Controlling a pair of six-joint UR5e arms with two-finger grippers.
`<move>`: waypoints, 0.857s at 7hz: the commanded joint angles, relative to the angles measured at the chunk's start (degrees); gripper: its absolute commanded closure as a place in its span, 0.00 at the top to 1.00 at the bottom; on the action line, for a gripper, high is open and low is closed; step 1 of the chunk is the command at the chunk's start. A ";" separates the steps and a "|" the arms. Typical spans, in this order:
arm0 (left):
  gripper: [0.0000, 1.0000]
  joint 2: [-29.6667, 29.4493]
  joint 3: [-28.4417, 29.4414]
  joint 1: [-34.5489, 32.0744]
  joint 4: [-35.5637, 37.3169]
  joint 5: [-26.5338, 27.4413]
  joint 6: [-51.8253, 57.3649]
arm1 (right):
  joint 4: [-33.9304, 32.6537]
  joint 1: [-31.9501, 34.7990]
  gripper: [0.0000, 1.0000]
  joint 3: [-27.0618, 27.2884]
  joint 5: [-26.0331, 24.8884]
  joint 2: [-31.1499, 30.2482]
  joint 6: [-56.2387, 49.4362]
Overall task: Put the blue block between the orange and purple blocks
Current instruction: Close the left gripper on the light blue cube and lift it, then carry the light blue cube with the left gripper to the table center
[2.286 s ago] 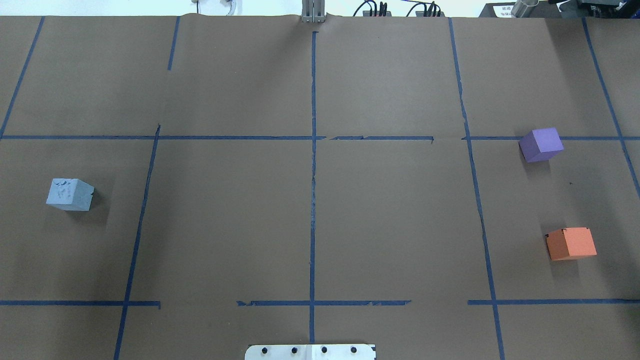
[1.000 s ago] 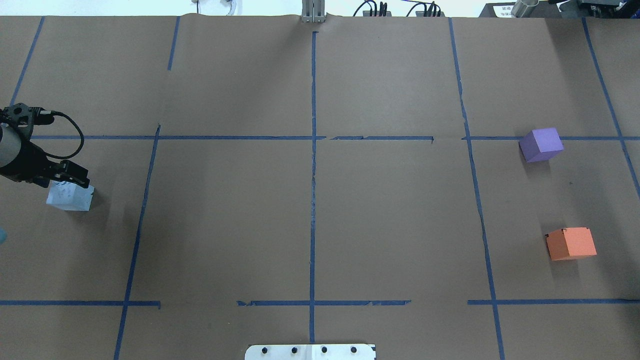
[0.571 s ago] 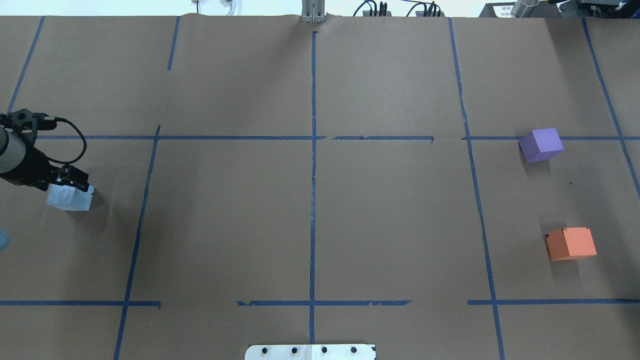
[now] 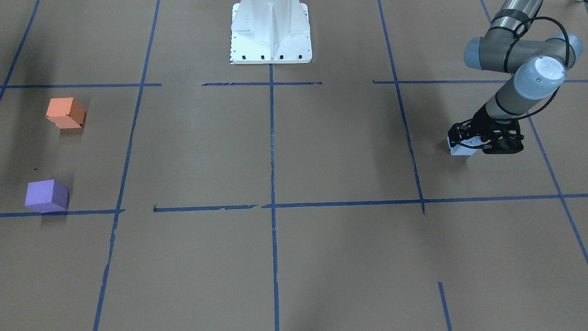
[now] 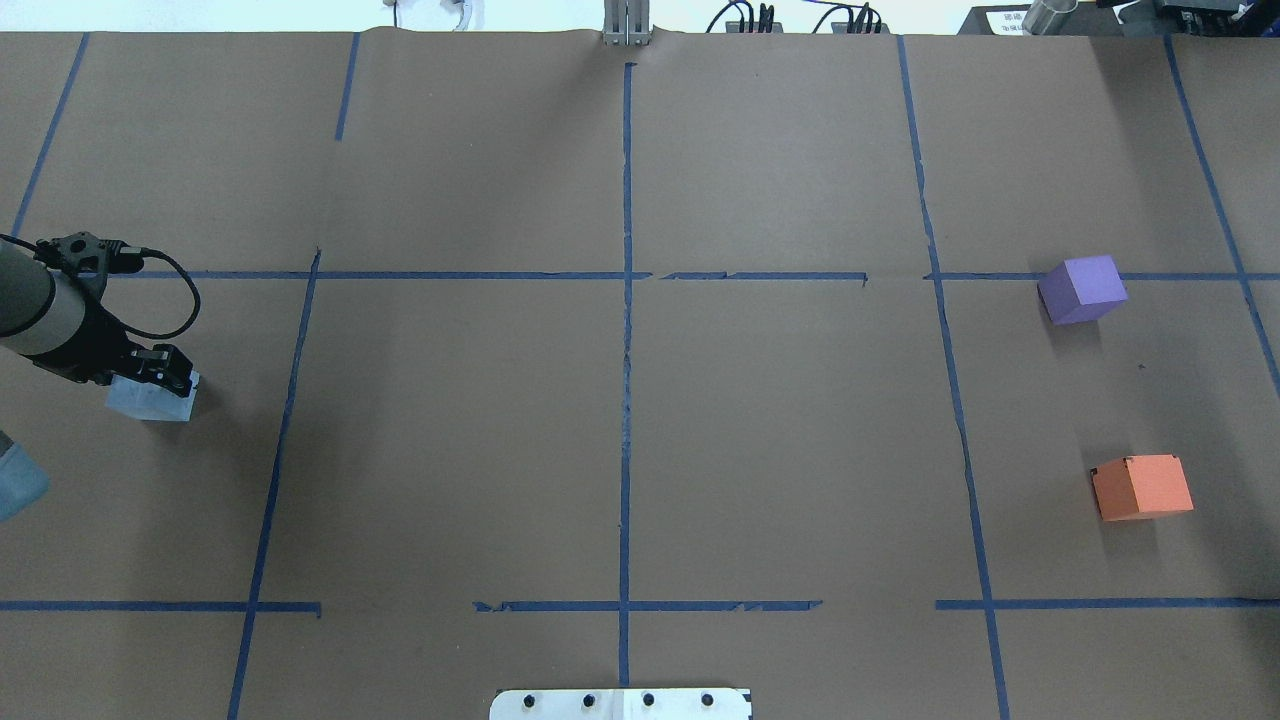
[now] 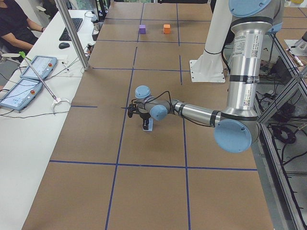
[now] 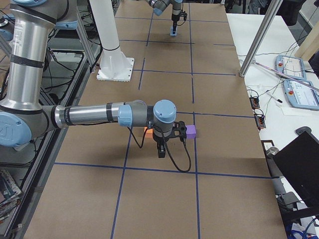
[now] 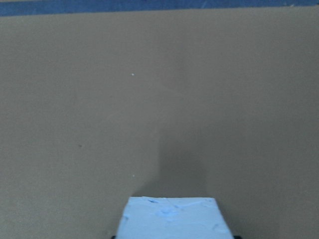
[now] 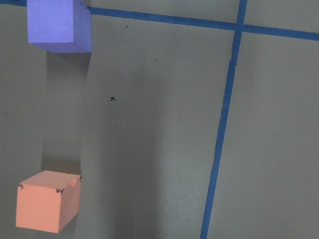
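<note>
The light blue block (image 5: 150,402) sits at the table's left side, and also shows in the front view (image 4: 460,150) and the left wrist view (image 8: 172,220). My left gripper (image 5: 165,378) is down over it and closing on it, at or just above the table. The purple block (image 5: 1083,289) and the orange block (image 5: 1142,487) lie far off at the right, with a bare gap between them. Both show in the right wrist view, purple (image 9: 59,25) and orange (image 9: 47,200). My right gripper (image 7: 161,149) hangs above them; I cannot tell whether it is open or shut.
Blue tape lines divide the brown paper table (image 5: 620,400) into squares. The white robot base plate (image 4: 271,34) stands at the robot's edge. A side desk with tablets (image 6: 29,76), a metal post (image 6: 72,33) and a seated person (image 6: 17,21) lie beyond the table's far edge.
My left arm came in from the left, went down onto the blue block and began to close on it. Block and gripper have shifted slightly right. The purple and orange blocks have not moved.
</note>
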 commanded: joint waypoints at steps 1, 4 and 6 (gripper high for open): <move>0.05 -4.59 -3.30 0.04 1.17 -0.27 -2.24 | 0.05 -0.27 1.00 0.23 0.00 -0.05 -0.07; 0.05 -29.66 -2.10 10.19 19.81 1.65 -9.18 | 0.05 -0.27 1.00 1.98 0.00 0.04 -0.07; 0.06 -39.03 2.88 16.27 22.27 7.72 -13.03 | 0.05 -0.27 1.00 2.43 0.35 0.04 -0.07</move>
